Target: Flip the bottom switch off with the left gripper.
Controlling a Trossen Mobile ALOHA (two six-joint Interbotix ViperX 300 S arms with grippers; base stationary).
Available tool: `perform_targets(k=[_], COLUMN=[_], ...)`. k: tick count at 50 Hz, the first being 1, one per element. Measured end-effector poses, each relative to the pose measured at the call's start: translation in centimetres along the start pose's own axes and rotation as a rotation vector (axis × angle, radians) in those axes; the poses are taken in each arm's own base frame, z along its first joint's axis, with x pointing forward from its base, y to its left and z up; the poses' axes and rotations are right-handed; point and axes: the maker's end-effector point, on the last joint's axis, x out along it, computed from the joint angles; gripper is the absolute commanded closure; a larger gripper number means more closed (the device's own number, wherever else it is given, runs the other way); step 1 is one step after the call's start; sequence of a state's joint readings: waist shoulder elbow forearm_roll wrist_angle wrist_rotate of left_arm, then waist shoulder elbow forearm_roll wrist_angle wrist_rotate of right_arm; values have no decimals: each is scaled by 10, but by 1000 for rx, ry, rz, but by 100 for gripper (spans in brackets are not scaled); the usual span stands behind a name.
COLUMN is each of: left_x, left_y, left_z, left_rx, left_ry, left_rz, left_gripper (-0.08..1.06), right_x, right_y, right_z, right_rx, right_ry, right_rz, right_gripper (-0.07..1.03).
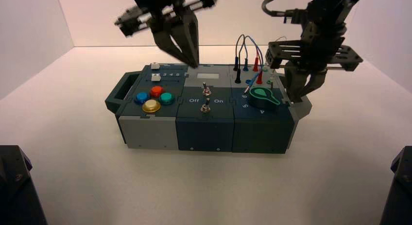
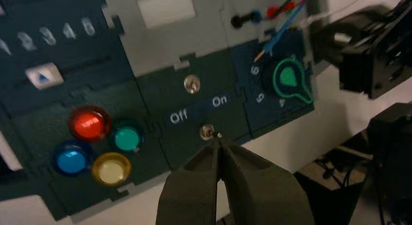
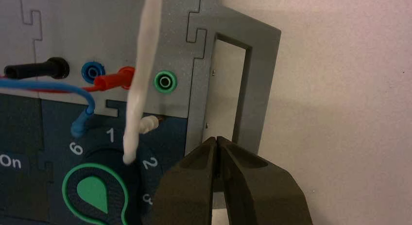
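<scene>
A box (image 1: pixel 204 132) of buttons, switches and wires sat on a pale bench (image 1: pixel 209 191). Nearest, in the middle dark panel, the bottom switch (image 1: pixel 205 107), a small silver toggle, leaned toward the "On" lettering (image 2: pixel 219 101). To its left stood a gold button (image 1: pixel 151 106), with blue (image 1: pixel 142 97) and green (image 1: pixel 166 98) buttons just behind and a red button (image 1: pixel 156 91) farthest of the four. A green-marked knob (image 1: pixel 263 97) occupied the right-hand panel. Over the box's right handle (image 1: pixel 302 107), the right tool (image 1: pixel 293 99) pointed down, its fingers pressed together. The top switch (image 1: pixel 206 91) stood directly beyond the bottom one. Above the box's middle, the left tool (image 1: pixel 194 66) reached down, its fingers drawn narrow with tips together; the high view showed them raised and apart from the bottom switch. Farther back were two white sliders (image 1: pixel 156 77) at left, a pale display (image 1: pixel 208 76) in the middle, and black, blue and red plugs with looping wires (image 1: pixel 246 36) at right.
</scene>
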State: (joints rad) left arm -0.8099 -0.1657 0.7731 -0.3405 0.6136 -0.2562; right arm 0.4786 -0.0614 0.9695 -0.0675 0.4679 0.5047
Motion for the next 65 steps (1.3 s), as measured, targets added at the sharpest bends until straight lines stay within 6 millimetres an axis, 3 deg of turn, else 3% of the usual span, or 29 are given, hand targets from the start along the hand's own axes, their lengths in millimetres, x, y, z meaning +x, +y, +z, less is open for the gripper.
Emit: perform_targets(k=[11, 30, 49, 65], left_x=[15, 18, 49, 56], left_y=[-11, -25, -24, -24], left_z=[-15, -13, -23, -24], left_rx=[-10, -49, -52, -53], left_ry=[56, 62, 133, 150], left_rz=[10, 1, 46, 57], left_gripper=[101, 101, 101, 101], right_x=[4, 9, 10, 11], right_y=[1, 3, 3, 3], right_z=[4, 9, 10, 10], right_rx=[19, 33, 37, 37], right_ry=[4, 10, 11, 13], right_rz=[0, 1, 2, 1], right_gripper=[99, 99, 99, 99])
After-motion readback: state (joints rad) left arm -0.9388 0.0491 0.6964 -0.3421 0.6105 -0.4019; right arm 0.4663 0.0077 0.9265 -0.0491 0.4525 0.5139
